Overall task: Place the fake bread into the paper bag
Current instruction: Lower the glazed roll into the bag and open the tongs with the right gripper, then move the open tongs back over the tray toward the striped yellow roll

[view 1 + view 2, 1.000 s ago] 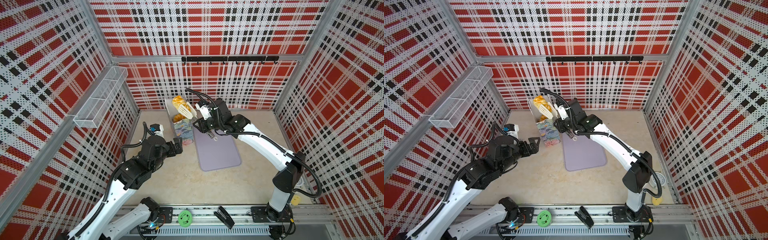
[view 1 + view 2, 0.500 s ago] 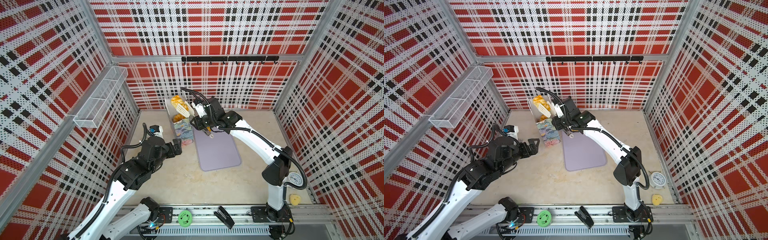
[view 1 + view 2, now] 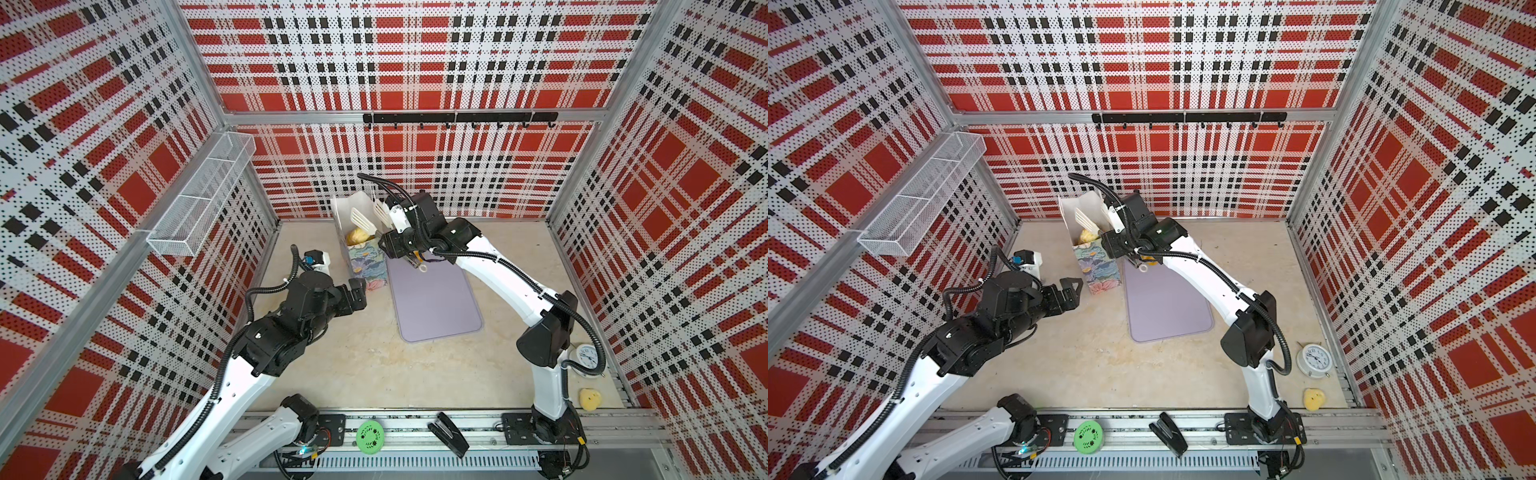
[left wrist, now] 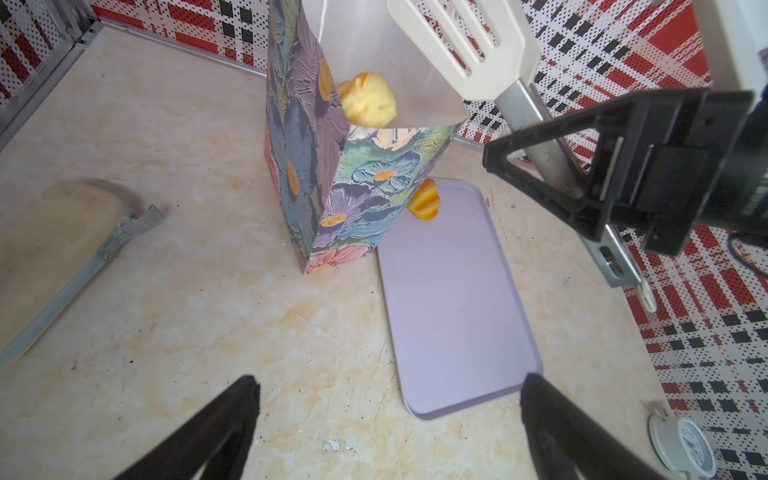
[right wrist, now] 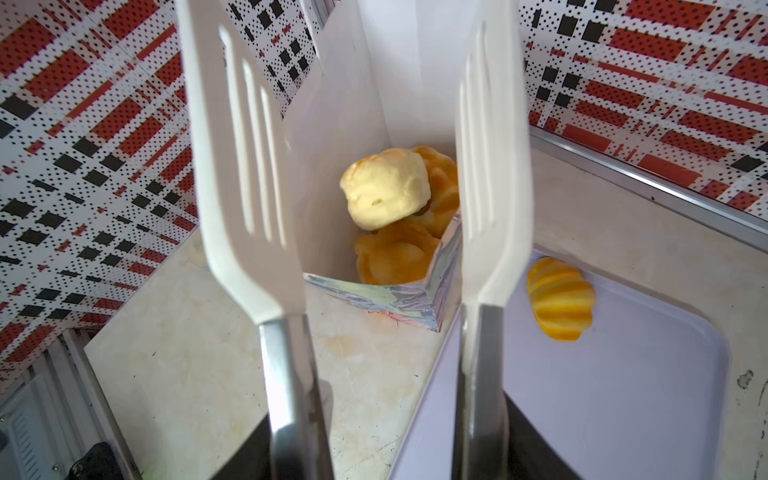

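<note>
The paper bag (image 3: 365,266) (image 3: 1096,266) (image 4: 353,187) stands upright and open-mouthed at the back of the table, beside the lilac tray (image 3: 436,303) (image 5: 623,395). Inside it, a pale round bun (image 5: 386,189) lies on top of other golden fake bread (image 5: 395,253). One croissant (image 5: 559,299) (image 4: 426,201) lies on the tray's far corner by the bag. My right gripper (image 5: 386,449) (image 3: 399,245) is part open, holding white slotted tongs (image 5: 245,166), whose blades are spread apart and empty over the bag's mouth. My left gripper (image 4: 388,399) (image 3: 359,291) is open and empty, held up to the left of the bag.
A beige oblong pad (image 4: 50,249) lies left of the bag. A white clock (image 3: 588,359) and a pale yellow lump (image 3: 590,399) sit at the front right. A stapler (image 3: 449,434) and a green disc (image 3: 370,434) rest on the front rail. A wire basket (image 3: 199,199) hangs on the left wall.
The tongs' blades have spread apart and the yellow bun they held above the bag has dropped into it. The right arm shifted slightly left. The left arm has stayed put.
</note>
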`<action>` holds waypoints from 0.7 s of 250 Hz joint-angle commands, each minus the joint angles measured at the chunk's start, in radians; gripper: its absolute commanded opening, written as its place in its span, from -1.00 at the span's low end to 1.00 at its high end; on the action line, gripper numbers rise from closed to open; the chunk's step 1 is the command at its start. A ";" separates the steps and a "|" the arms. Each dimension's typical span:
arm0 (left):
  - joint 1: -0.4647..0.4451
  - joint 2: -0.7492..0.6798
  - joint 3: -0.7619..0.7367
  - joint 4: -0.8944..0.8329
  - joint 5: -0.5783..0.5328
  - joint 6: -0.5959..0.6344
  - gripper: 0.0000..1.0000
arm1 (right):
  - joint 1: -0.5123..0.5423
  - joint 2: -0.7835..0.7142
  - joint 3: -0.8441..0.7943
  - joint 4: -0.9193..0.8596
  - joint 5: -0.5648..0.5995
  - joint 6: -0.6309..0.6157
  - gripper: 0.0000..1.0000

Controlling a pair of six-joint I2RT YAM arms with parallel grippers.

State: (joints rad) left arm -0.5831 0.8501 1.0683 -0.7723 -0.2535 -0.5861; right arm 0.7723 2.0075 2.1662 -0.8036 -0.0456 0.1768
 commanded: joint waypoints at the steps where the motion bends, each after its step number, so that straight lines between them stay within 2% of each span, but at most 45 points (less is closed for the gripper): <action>1: 0.007 -0.001 -0.007 0.001 0.003 -0.006 0.99 | 0.004 -0.002 0.041 0.028 0.018 -0.028 0.24; 48: 0.004 -0.006 -0.008 -0.001 0.003 -0.005 0.99 | 0.004 -0.076 -0.025 0.043 0.034 -0.052 0.24; 122: -0.023 -0.027 -0.050 0.001 -0.005 -0.031 0.99 | -0.009 -0.276 -0.324 0.083 0.151 -0.129 0.27; 175: -0.092 -0.032 -0.067 0.001 -0.058 -0.049 0.99 | -0.054 -0.374 -0.512 0.112 0.184 -0.128 0.28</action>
State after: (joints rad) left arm -0.6399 0.8326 1.0157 -0.7734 -0.2615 -0.6136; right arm 0.7460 1.6962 1.7260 -0.7742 0.0940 0.0700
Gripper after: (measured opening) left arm 0.993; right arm 0.639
